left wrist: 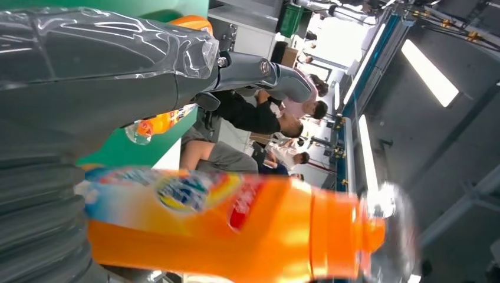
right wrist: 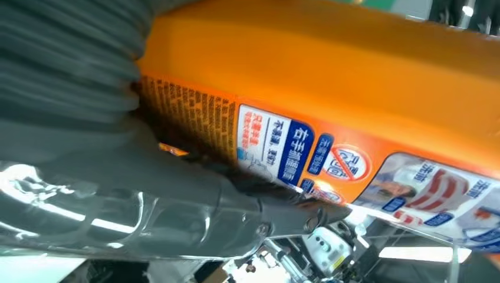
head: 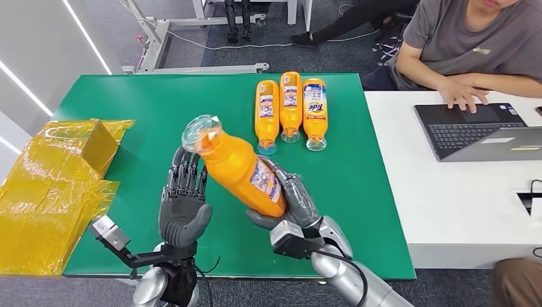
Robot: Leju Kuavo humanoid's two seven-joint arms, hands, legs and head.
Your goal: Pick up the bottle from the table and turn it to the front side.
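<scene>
An orange detergent bottle with a clear cap is held up off the green table, tilted with its cap toward the far left. My right hand grips its lower body from underneath, and the back label faces up. My left hand stands open just left of the bottle, fingers pointing up near the neck; I cannot tell whether they touch it. In the left wrist view the bottle lies across in front of my left hand, showing its colourful front label. In the right wrist view my right hand wraps the bottle.
Three more orange bottles lie side by side at the far middle of the green table. Yellow wrapped packages are stacked at the left edge. To the right, a person sits typing on a laptop on a white table.
</scene>
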